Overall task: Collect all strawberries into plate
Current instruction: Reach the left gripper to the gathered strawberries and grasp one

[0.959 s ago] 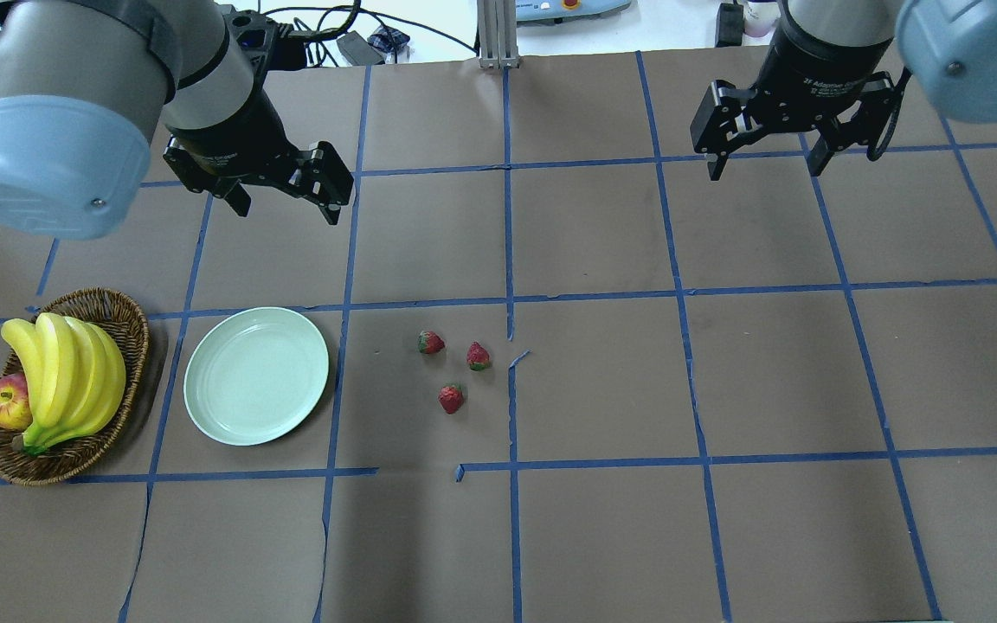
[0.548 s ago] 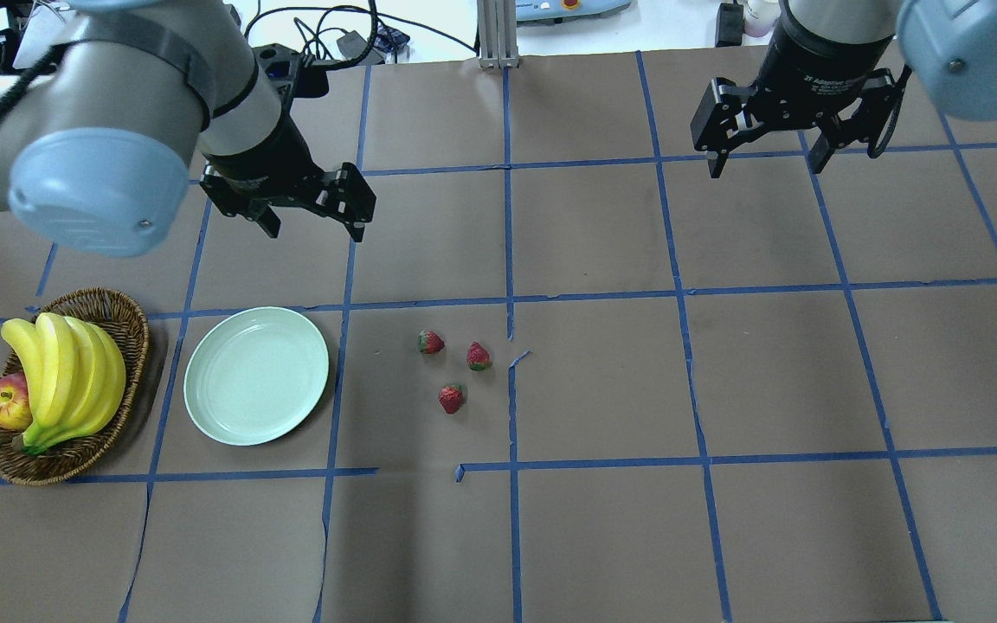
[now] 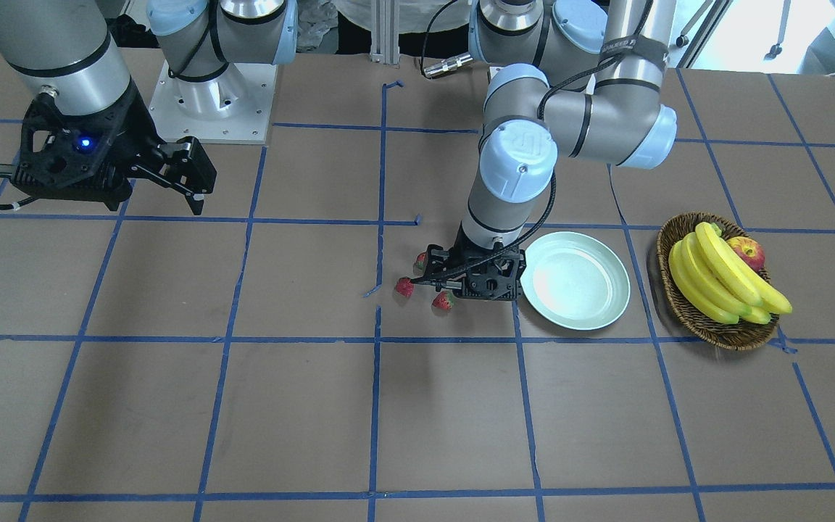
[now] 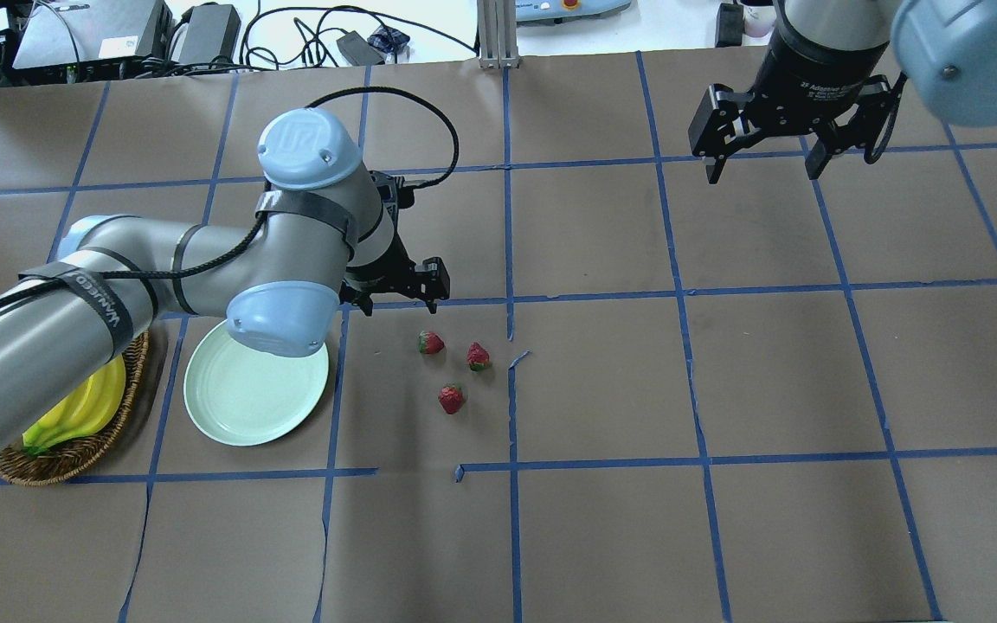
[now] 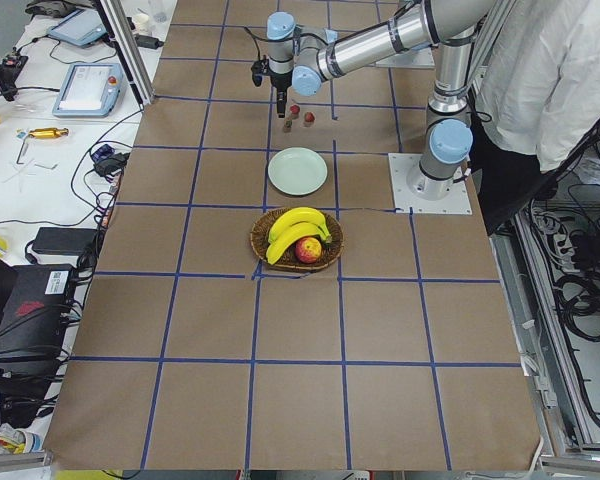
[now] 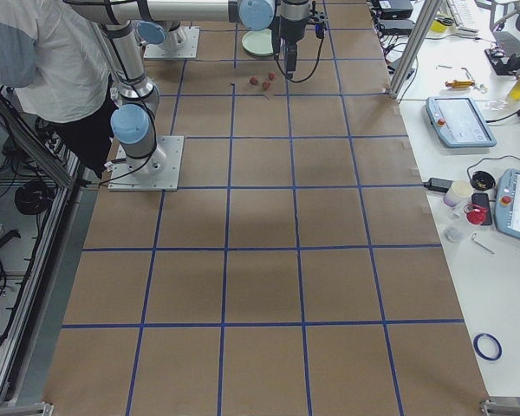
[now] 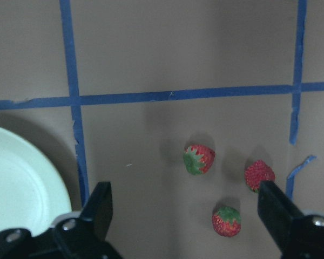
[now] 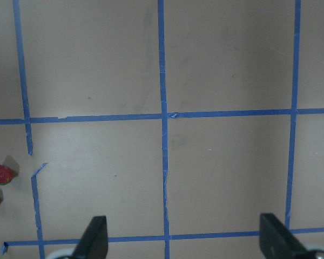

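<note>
In the overhead view a wicker basket [image 4: 74, 459] of bananas [image 4: 74, 414] sits at the far left, partly under the left arm. Just beside it, at its 3 o'clock, the mint plate [image 4: 247, 402] lies bare; none of the fruit is in it yet. The left hand [image 4: 398, 305] hangs at the plate's 1 o'clock, fingers spread wide and pointing down, holding nothing. Its wrist view frames all three strawberries [image 4: 431, 343] between the fingers, which suggests it is lined up above the cluster to drop onto one, likely the berry at the group's 11 o'clock. The strawberries rest on the brown surface [image 4: 602, 536] at the plate's 3 o'clock, near each other but apart. Well off at their 1 o'clock the right hand [image 4: 762, 169] is raised, fingers also spread and empty, probably parked clear so the left arm, nearer the plate, can work
</note>
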You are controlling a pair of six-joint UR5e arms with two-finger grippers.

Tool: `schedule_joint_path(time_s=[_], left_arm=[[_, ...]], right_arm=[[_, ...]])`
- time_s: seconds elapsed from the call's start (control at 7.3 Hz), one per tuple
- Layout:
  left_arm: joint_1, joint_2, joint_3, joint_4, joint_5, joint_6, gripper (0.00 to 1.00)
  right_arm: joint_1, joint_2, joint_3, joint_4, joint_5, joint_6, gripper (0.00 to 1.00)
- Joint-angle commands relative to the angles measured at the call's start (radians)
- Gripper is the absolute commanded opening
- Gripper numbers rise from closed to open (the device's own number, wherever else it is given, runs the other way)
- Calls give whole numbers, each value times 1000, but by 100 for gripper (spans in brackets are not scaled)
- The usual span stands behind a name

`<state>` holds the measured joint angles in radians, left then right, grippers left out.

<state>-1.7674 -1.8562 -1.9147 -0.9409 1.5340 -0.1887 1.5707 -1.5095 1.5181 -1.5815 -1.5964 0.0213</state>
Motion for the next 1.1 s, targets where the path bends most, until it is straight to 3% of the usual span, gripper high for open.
schedule_joint_path(time_s=[0.0, 0.55, 0.68, 0.96], left_arm=[[-38, -69, -17, 40, 15, -55, 85], [-43, -109, -32, 113, 12, -55, 65], [-43, -112, -32, 114, 12, -55, 47], [-43, -121, -32, 114, 15, -57, 29]], right_arm=[[0, 3, 1, 0, 1, -1, 100], [0, 5, 1, -2, 1, 0, 100], [0, 6, 2, -2, 1, 0, 100], [0, 8, 2, -2, 1, 0, 100]])
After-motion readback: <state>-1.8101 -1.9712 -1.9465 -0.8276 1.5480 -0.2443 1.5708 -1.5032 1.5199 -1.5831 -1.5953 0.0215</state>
